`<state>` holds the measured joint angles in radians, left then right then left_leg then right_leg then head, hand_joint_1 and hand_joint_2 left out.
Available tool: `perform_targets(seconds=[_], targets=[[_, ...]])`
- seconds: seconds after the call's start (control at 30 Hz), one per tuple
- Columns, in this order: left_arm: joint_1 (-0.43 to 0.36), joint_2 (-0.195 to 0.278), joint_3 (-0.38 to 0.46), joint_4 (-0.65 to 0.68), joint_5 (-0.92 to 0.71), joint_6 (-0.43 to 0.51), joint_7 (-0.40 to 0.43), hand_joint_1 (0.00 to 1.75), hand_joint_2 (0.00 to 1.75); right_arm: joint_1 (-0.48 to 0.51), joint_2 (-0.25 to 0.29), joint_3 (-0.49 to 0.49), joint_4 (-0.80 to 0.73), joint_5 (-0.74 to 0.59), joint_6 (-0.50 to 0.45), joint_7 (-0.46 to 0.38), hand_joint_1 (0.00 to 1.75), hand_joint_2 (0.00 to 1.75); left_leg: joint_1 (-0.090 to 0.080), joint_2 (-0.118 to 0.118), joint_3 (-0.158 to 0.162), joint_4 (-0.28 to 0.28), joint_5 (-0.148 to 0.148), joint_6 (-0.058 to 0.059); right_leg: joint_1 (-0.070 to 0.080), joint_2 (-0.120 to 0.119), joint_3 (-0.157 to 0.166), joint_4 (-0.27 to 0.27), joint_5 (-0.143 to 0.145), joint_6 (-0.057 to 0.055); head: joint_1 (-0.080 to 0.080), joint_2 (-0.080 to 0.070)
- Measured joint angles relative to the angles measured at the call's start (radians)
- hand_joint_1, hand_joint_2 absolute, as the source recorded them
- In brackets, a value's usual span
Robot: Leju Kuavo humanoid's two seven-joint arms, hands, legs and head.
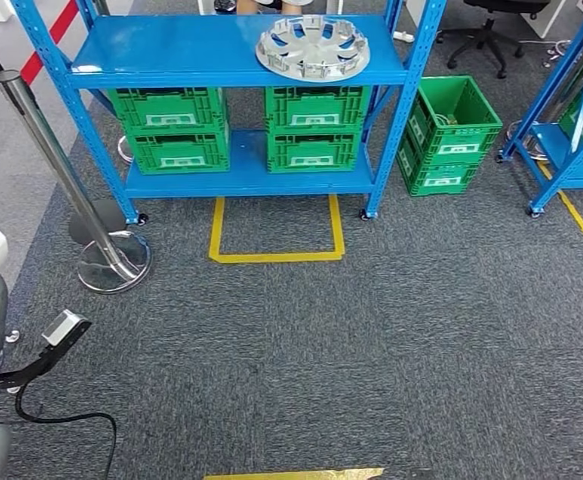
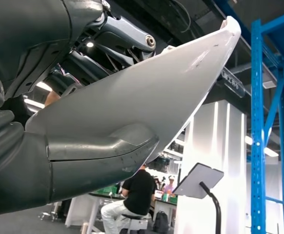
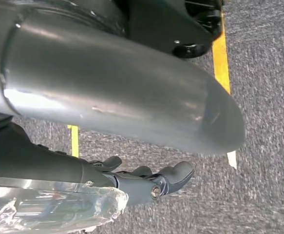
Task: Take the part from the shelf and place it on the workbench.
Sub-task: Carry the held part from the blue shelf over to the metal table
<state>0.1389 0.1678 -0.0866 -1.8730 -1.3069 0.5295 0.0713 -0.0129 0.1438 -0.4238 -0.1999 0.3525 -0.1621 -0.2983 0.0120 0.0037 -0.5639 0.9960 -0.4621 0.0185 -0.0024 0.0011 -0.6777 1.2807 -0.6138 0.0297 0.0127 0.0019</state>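
The wheel cover point(image 1: 312, 46) sits on the top board of the blue shelf point(image 1: 160, 48), top middle of the frame; nothing is taken yet; my right hand point(image 3: 147, 183) holds nothing, fingers loosely apart; my left hand point(image 2: 107, 44), I cannot tell.

A round silver spoked wheel cover point(image 1: 313, 46) lies flat on the top board of a blue metal shelf point(image 1: 175, 50); 4 green plastic crates point(image 1: 173, 128) sit below.
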Motion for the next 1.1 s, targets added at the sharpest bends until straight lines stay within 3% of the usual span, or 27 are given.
perform_targets(seconds=[0.1, 0.17, 0.23, 0.3, 0.37, 0.43, 0.47, 0.5, 0.57, 0.63, 0.67, 0.8, 0.87, 0.93, 0.97, 1.0, 1.03, 1.1], targets=[[0.001, 0.000, 0.000, 0.000, 0.000, 0.000, 0.000, 1.75, 1.75, -0.002, 0.000, 0.000, 0.000, 0.000, 0.000, 0.000, 0.00, 0.00, -0.004, -0.001, 0.003, 0.001, -0.001, -0.002, 0.003, 0.000, 0.096, -0.193, 0.098, -0.016, 0.000, 0.000], [0.001, 0.000, 0.000, 0.000, 0.000, 0.000, 0.000, 1.75, 1.75, -0.003, 0.000, -0.001, -0.001, 0.000, 0.000, -0.001, 0.00, 0.00, -0.008, -0.001, -0.001, 0.003, 0.001, -0.010, 0.006, 0.000, 0.138, -0.273, 0.116, -0.025, -0.001, 0.000], [0.002, 0.000, 0.000, 0.000, 0.000, 0.000, 0.000, 1.75, 1.75, -0.002, 0.000, -0.001, -0.001, 0.000, 0.000, -0.001, 0.00, 0.00, -0.007, -0.001, -0.005, 0.003, 0.005, -0.021, 0.007, 0.001, 0.144, -0.285, 0.113, -0.029, -0.001, 0.000], [0.001, 0.000, 0.001, -0.001, 0.000, 0.000, 0.000, 1.75, 1.75, 0.000, 0.000, -0.001, -0.001, 0.000, 0.000, -0.001, 0.00, 0.00, -0.006, -0.002, -0.011, 0.018, -0.010, -0.032, 0.003, 0.000, 0.146, -0.295, 0.122, -0.037, -0.003, 0.000], [0.000, 0.001, 0.002, -0.002, 0.000, 0.000, 0.000, 1.75, 1.75, -0.001, 0.000, -0.002, -0.002, 0.000, 0.000, -0.001, 0.00, 0.00, -0.004, -0.003, -0.047, 0.103, -0.066, -0.043, -0.001, -0.001, 0.149, -0.304, 0.129, -0.044, -0.006, 0.000], [0.000, 0.002, 0.002, -0.002, 0.000, -0.003, 0.000, 1.75, 1.75, -0.002, 0.000, -0.002, -0.002, -0.001, 0.001, -0.001, 0.00, 0.00, -0.001, -0.002, -0.105, 0.235, -0.126, -0.051, 0.000, -0.002, 0.148, -0.304, 0.130, -0.046, -0.007, 0.000], [0.001, 0.002, 0.002, -0.002, 0.000, -0.004, 0.000, 1.75, 1.75, -0.001, 0.000, -0.002, -0.002, -0.001, 0.001, -0.001, 0.00, 0.00, 0.000, -0.002, -0.123, 0.275, -0.134, -0.053, 0.000, -0.002, 0.147, -0.303, 0.129, -0.046, -0.007, 0.000], [0.001, 0.002, 0.002, -0.002, 0.000, -0.005, 0.001, 1.75, 1.75, -0.001, 0.000, -0.002, -0.002, -0.002, 0.001, -0.001, 0.00, 0.00, 0.001, -0.002, -0.124, 0.278, -0.122, -0.055, -0.001, -0.002, 0.147, -0.302, 0.129, -0.046, -0.007, 0.000], [0.001, 0.002, 0.004, -0.003, 0.000, -0.006, 0.003, 1.75, 1.75, -0.002, 0.000, -0.002, -0.003, -0.003, 0.001, -0.001, 0.00, 0.00, 0.006, -0.002, -0.073, 0.175, -0.054, -0.057, -0.002, -0.001, 0.149, -0.298, 0.127, -0.042, -0.007, 0.000], [0.001, 0.002, 0.005, -0.004, 0.000, -0.006, 0.004, 1.75, 1.75, -0.002, 0.000, -0.002, -0.003, -0.003, 0.001, -0.002, 0.00, 0.00, 0.007, -0.002, -0.013, 0.054, -0.010, -0.054, 0.001, 0.002, 0.146, -0.289, 0.121, -0.032, -0.007, 0.000], [0.002, 0.002, 0.005, -0.004, 0.000, -0.007, 0.005, 1.75, 1.75, -0.002, 0.000, -0.002, -0.004, -0.003, 0.001, -0.002, 0.00, 0.00, 0.007, -0.003, 0.001, 0.023, -0.005, -0.049, 0.002, 0.003, 0.142, -0.285, 0.119, -0.027, -0.007, 0.000], [0.008, 0.002, 0.008, -0.006, 0.000, -0.007, 0.009, 1.75, 1.75, 0.000, 0.000, -0.002, -0.004, -0.003, 0.001, -0.003, 0.00, 0.00, 0.005, -0.004, -0.001, 0.012, -0.007, -0.020, 0.001, 0.002, 0.127, -0.267, 0.105, -0.010, -0.006, 0.000], [0.009, 0.001, 0.010, -0.007, 0.000, -0.007, 0.009, 1.75, 1.75, -0.001, 0.000, -0.002, -0.004, -0.003, 0.001, -0.004, 0.00, 0.00, 0.007, -0.002, -0.003, 0.011, -0.004, -0.009, 0.000, 0.001, 0.087, -0.183, 0.054, -0.002, -0.002, 0.000], [0.012, 0.001, 0.012, -0.007, 0.000, -0.006, 0.009, 1.75, 1.75, 0.000, 0.000, -0.002, -0.005, -0.003, 0.001, -0.004, 0.00, 0.00, 0.004, -0.001, -0.006, 0.011, -0.004, -0.004, 0.000, 0.000, 0.023, -0.046, -0.009, 0.002, 0.000, 0.000], [0.013, 0.000, 0.013, -0.007, 0.000, -0.006, 0.009, 1.75, 1.75, 0.001, 0.000, -0.002, -0.005, -0.003, 0.001, -0.004, 0.00, 0.00, 0.002, -0.001, -0.007, 0.011, -0.003, -0.003, 0.000, 0.000, 0.000, 0.001, -0.022, 0.001, 0.000, 0.000], [0.014, 0.000, 0.013, -0.007, 0.000, -0.006, 0.009, 1.75, 1.75, 0.002, 0.000, -0.002, -0.005, -0.003, 0.001, -0.004, 0.00, 0.00, 0.000, -0.002, -0.007, 0.011, -0.003, -0.002, 0.000, 0.000, -0.006, 0.012, -0.015, -0.001, 0.000, 0.000], [0.014, -0.001, 0.014, -0.007, 0.000, -0.006, 0.009, 1.75, 1.75, 0.002, 0.000, -0.002, -0.005, -0.003, 0.001, -0.004, 0.00, 0.00, -0.002, -0.002, -0.006, 0.011, -0.003, -0.002, 0.001, 0.000, 0.009, -0.019, 0.011, -0.005, -0.001, 0.000], [0.014, -0.001, 0.014, -0.007, 0.000, -0.006, 0.009, 1.75, 1.75, 0.001, 0.000, -0.002, -0.005, -0.002, 0.001, -0.004, 0.00, 0.00, -0.005, -0.004, -0.004, 0.011, -0.003, -0.002, 0.004, 0.000, 0.076, -0.155, 0.079, -0.021, -0.001, 0.000]])
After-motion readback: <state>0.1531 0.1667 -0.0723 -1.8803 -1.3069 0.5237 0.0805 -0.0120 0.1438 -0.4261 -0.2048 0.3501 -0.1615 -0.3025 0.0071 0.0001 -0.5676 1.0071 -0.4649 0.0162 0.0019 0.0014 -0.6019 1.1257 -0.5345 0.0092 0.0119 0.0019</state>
